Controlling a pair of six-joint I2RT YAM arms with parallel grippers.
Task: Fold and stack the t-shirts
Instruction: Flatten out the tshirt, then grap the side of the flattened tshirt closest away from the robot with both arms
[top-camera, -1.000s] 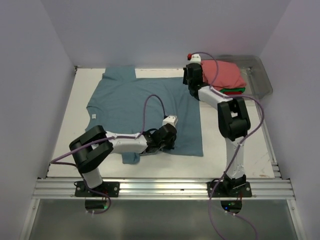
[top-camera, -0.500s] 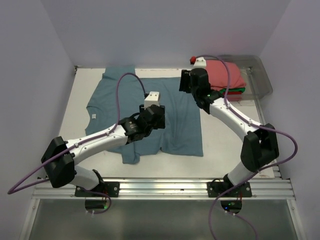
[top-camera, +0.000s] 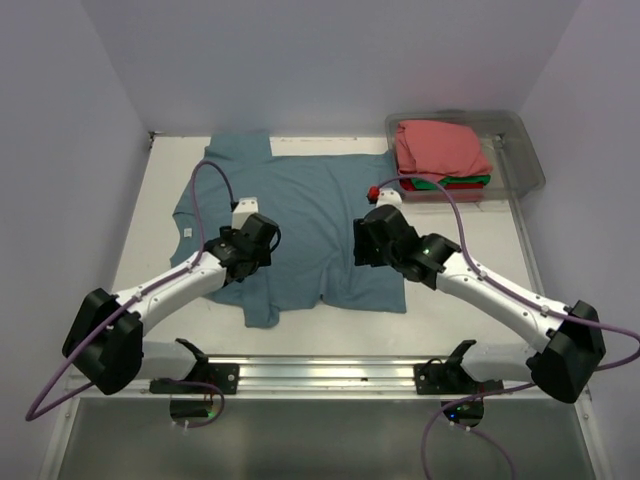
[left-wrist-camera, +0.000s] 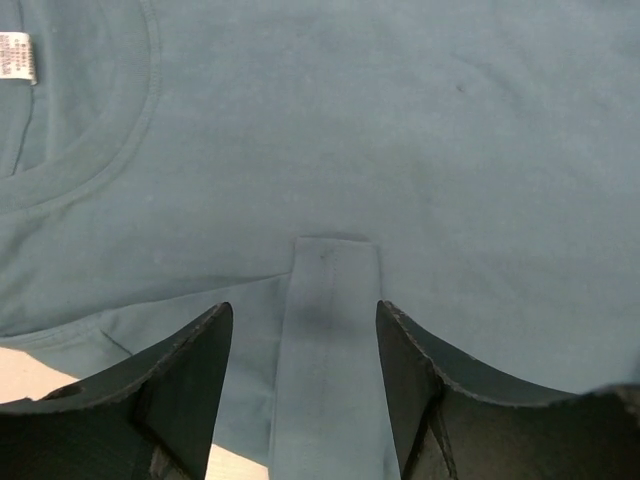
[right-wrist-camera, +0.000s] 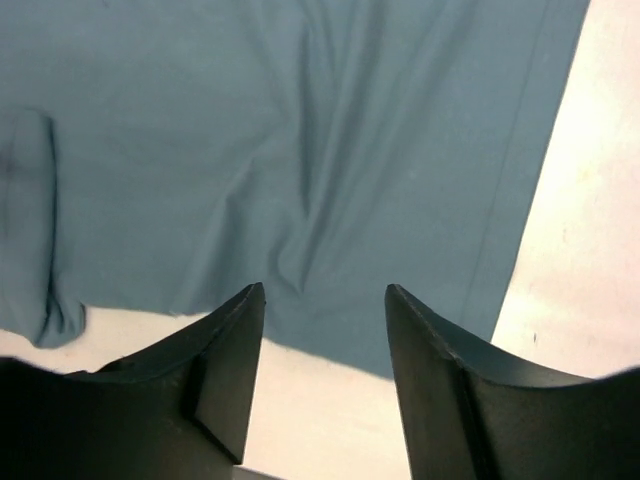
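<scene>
The left hand (left-wrist-camera: 305, 325) and right hand (right-wrist-camera: 325, 305) are hovering, fingers apart and empty, over the slate-blue t-shirt (top-camera: 310, 205) lying mid-frame; folded t-shirts (top-camera: 440, 150) are sitting upper right.

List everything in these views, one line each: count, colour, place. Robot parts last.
slate-blue cotton t-shirt: one, dusty blue, spread out across the middle of the table
salmon-pink folded tee: one, pink, on top of the stack in the bin
green folded tee: one, green, only its edge shows under the pink one
red folded tee: one, red, a sliver at the bottom of the stack
clear plastic bin: one, see-through, far right corner
white table: one, white, under everything
metal rail: one, silver, near edge
purple cables: two, purple, one along each arm
left gripper: one, black, open above the blue shirt
right gripper: one, black, open over the shirt's edge
</scene>
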